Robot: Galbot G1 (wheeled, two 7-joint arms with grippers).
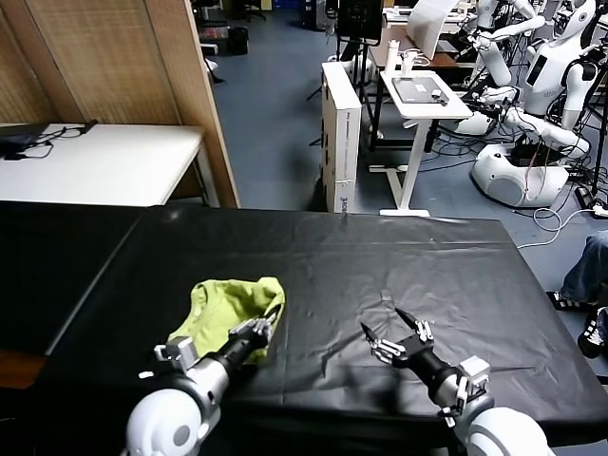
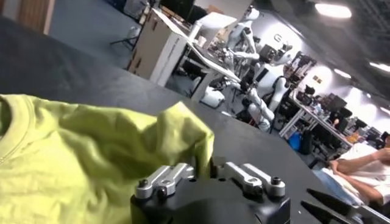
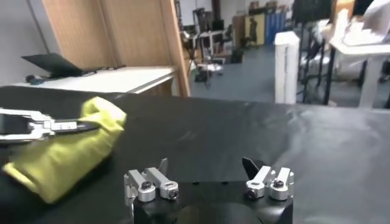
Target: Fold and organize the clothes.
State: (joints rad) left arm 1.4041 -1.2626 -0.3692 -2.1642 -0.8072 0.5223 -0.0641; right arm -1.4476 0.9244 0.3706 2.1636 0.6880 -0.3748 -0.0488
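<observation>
The clothes are one lime yellow-green T-shirt (image 1: 226, 306), hanging bunched from my left gripper over the black-covered table (image 1: 380, 247) at front left. My left gripper (image 1: 269, 323) is at the shirt's near right edge. In the left wrist view its jaws stand partly apart, with a fold of the shirt (image 2: 91, 152) rising between them and hiding the tips. The right wrist view shows that gripper (image 3: 91, 126) against the shirt (image 3: 67, 155) from the side. My right gripper (image 1: 382, 323) hovers open over bare cloth to the shirt's right, holding nothing (image 3: 207, 165).
A white table (image 1: 104, 161) and a wooden partition (image 1: 142, 57) stand beyond the far left edge. A white cabinet (image 1: 340, 133), a small stand (image 1: 423, 95) and other robots (image 1: 532, 104) fill the floor behind. A person's legs (image 1: 584, 275) are at the table's right side.
</observation>
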